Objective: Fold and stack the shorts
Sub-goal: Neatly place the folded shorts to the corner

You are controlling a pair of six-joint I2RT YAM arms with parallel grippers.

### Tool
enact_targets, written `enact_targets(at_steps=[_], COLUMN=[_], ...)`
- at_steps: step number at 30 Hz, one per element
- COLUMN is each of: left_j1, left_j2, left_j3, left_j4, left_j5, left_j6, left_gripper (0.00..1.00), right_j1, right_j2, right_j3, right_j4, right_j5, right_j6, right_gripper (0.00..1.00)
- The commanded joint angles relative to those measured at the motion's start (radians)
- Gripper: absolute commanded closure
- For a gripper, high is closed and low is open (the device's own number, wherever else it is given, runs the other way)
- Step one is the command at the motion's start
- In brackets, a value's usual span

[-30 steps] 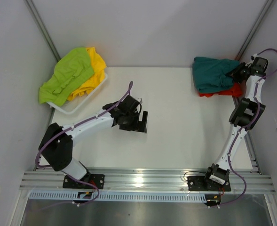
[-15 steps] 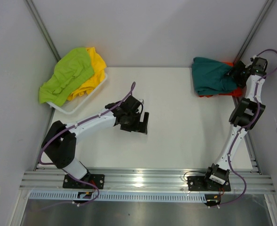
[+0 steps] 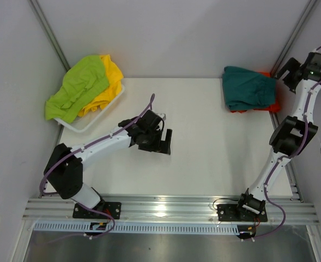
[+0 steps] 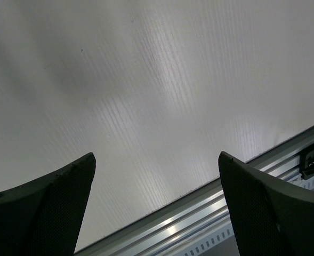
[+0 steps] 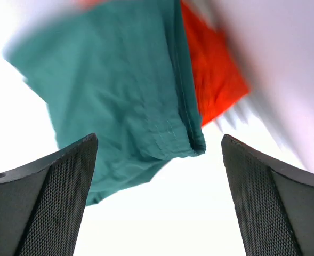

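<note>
Folded teal shorts (image 3: 247, 87) lie at the table's far right on top of orange shorts (image 3: 273, 103), which show only as a red edge. My right gripper (image 3: 286, 70) hangs just right of that stack, open and empty. In the right wrist view the teal shorts (image 5: 119, 90) and orange shorts (image 5: 212, 74) lie beyond my right gripper (image 5: 159, 176), clear of its fingers. Lime green shorts (image 3: 76, 87) and yellow shorts (image 3: 112, 73) are heaped at the far left. My left gripper (image 3: 168, 143) is open over bare table, as the left wrist view also shows of the left gripper (image 4: 157, 202).
A white tray (image 3: 97, 115) at the far left holds the lime and yellow heap, which spills over its rim. An aluminium rail (image 4: 199, 213) runs along the table's near edge. Grey walls close in on both sides, the right one right behind the stack.
My right gripper has opened, let go of the teal shorts and drawn back to the right. The teal shorts now rest on the orange ones. The left arm has barely shifted.
</note>
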Motion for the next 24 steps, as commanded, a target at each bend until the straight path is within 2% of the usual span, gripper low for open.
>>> enact_targets(at_steps=[1,5,9,11,17,20,22,23,24], left_j1=[-0.001,0.017,0.043,0.051,0.069,0.069,0.069,0.069,0.069], left_j2=[-0.079,-0.109,-0.147,-0.164,-0.199,-0.214,-0.224,-0.224,-0.224], left_j3=[0.000,-0.021,-0.064,-0.087,-0.132,-0.143,-0.149,-0.153,-0.156], left_j4=[0.037,0.046,0.083,0.106,0.135,0.142,0.152,0.156,0.156], left_j5=[0.022,0.023,0.057,0.075,0.103,0.115,0.129,0.132,0.135], left_j6=[0.013,0.030,0.045,0.057,0.070,0.066,0.065,0.065,0.065], left_gripper=[0.02,0.01,0.01,0.01,0.01,0.01,0.01,0.01,0.01], right_j1=[-0.015,0.010,0.129,0.162,0.187,0.135,0.092,0.049,0.033], right_j2=[-0.142,-0.213,-0.273,-0.268,-0.178,-0.098,-0.017,0.017,0.052], right_j3=[0.043,-0.098,-0.340,-0.400,-0.592,-0.625,-0.655,-0.693,-0.712], right_j4=[0.120,0.255,0.503,0.633,0.969,1.077,1.204,1.358,1.441], right_j5=[0.079,-0.117,-0.047,-0.041,-0.146,-0.237,-0.361,-0.390,-0.413], right_j6=[-0.023,0.024,-0.046,-0.074,-0.027,0.143,0.428,0.538,0.643], right_gripper=[0.01,0.01,0.01,0.01,0.01,0.01,0.01,0.01,0.01])
